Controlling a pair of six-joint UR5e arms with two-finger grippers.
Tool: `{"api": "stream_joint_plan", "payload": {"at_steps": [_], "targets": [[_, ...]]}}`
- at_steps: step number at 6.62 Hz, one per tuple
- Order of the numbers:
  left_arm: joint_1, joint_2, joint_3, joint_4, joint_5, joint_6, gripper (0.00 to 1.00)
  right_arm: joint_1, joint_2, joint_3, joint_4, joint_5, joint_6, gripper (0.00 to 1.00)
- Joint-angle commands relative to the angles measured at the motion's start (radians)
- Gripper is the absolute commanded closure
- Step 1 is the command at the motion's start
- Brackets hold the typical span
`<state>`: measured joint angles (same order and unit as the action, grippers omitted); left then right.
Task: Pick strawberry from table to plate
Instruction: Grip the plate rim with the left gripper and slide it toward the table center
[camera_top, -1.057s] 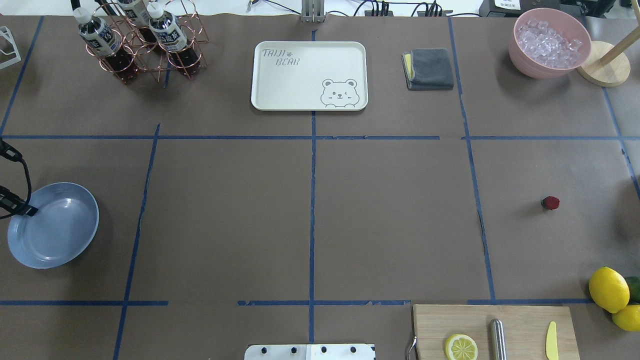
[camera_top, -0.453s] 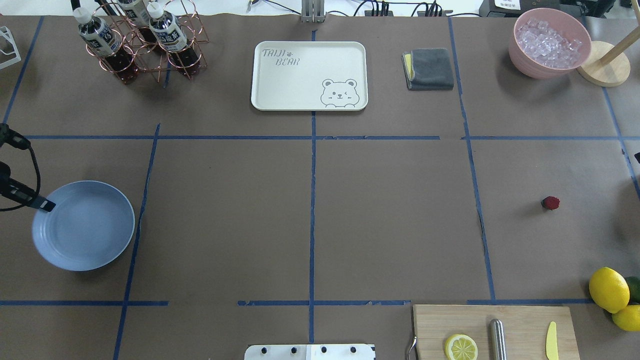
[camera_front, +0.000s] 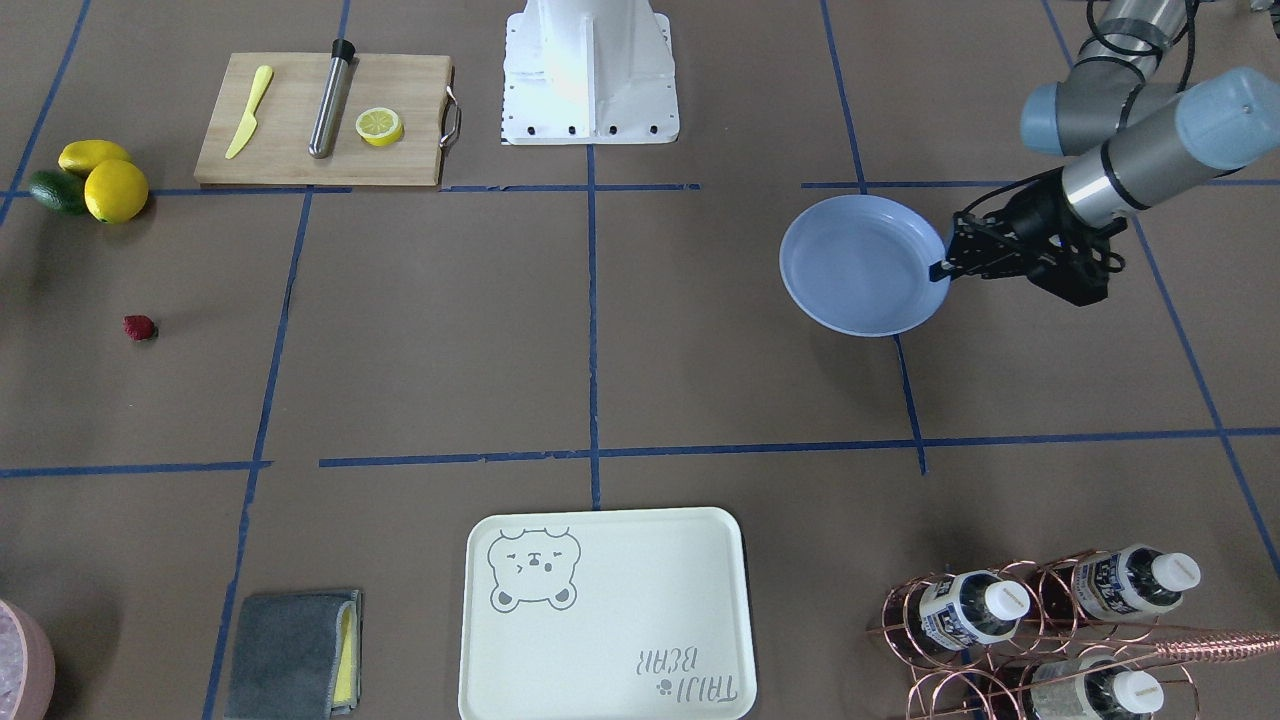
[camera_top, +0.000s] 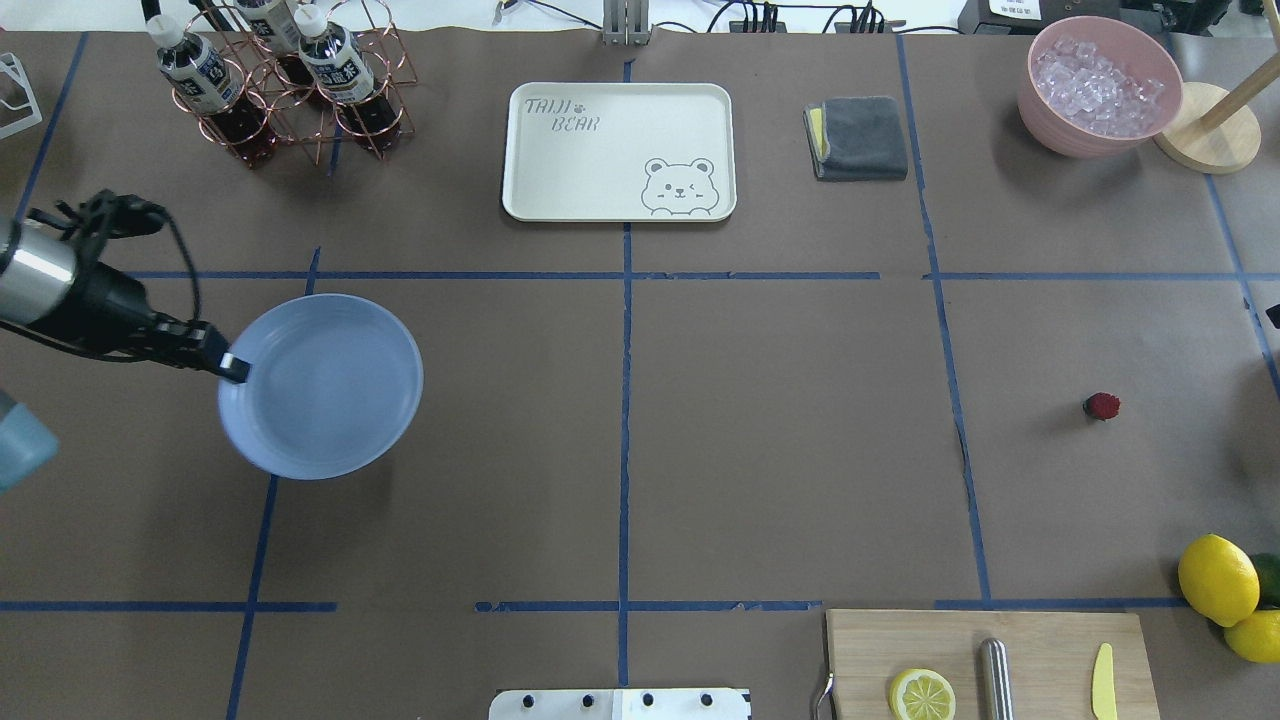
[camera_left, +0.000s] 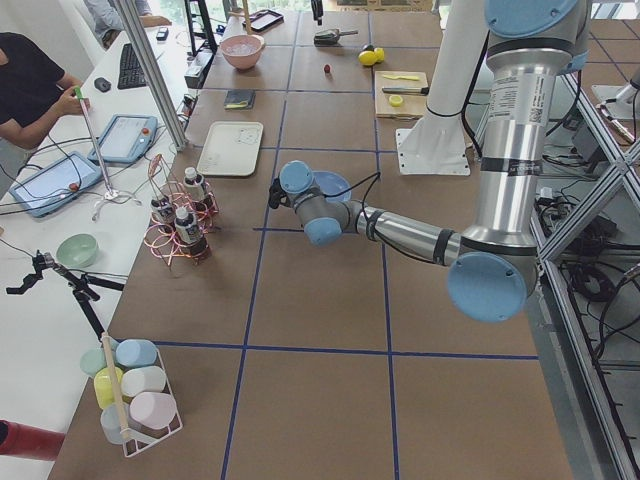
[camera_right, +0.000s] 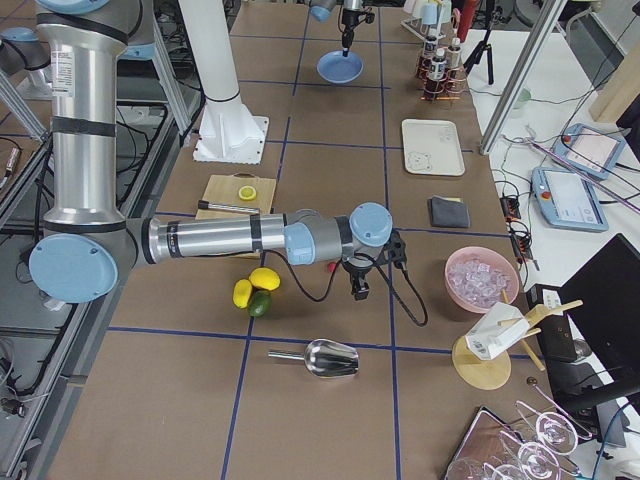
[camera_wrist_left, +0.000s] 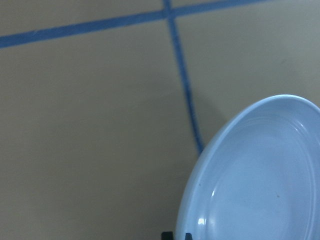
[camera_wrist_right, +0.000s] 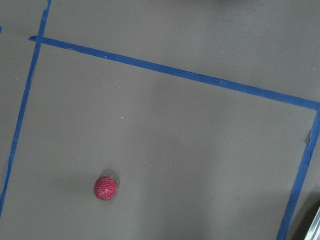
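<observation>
Left pincer (camera_top: 236, 368): clamped narrow on the left rim of the plate (camera_top: 330, 400). I also catch its 2 black fingertips (camera_wrist_left: 166, 235) at that rim in the left wrist view.
Plate: blue with nothing in it, left of centre over the table (camera_top: 780, 440). Its near edge overlaps a blue tape line (camera_top: 256, 560). The shadow below makes me think it is held off the surface, but I cannot be sure.
Change: in about 1 second my left arm has swept the plate from the table's far left edge rightward, and a little away from the robot's base, onto that tape line. The strawberry has not moved.
Meaning: I judge the plate is being brought toward the berry's side to shorten the later trip. The pick itself is not yet begun.
Right pincer (camera_right: 358, 291): it hangs over the table's right end and shows in both side cameras, but I cannot tell if it is wide or narrow.
Strawberry (camera_top: 1101, 405): on the table at the right, well apart from the plate. It sits low and left in the right wrist view, so that wrist is not centred on it.
Writing: the cream tray (camera_top: 600, 150) at the far middle reads "TAIJI BEAR" beside a winking bear. The labels on the 3 bottles (camera_top: 195, 70) at the far left are too small to read.
</observation>
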<state>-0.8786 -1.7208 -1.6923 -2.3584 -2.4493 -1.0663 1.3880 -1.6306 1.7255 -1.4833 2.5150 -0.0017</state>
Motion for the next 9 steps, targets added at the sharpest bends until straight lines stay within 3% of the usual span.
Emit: {"api": "stream_joint_plan", "payload": {"at_steps": [1,4,9], "targets": [[0.238,-0.228,0.061,-0.022,0.212,-0.345,1.0,-0.006,0.0,-0.001,0.0,-0.002,0.0,0.0],[0.311,-0.357,0.198,-0.018,0.339,-0.38,1.0,-0.018,0.003,-0.001,0.0,-0.002,0.002,0.0],[0.328,-0.391,0.235,-0.018,0.357,-0.382,1.0,-0.036,0.011,-0.001,0.0,-0.005,0.02,0.0]]}}
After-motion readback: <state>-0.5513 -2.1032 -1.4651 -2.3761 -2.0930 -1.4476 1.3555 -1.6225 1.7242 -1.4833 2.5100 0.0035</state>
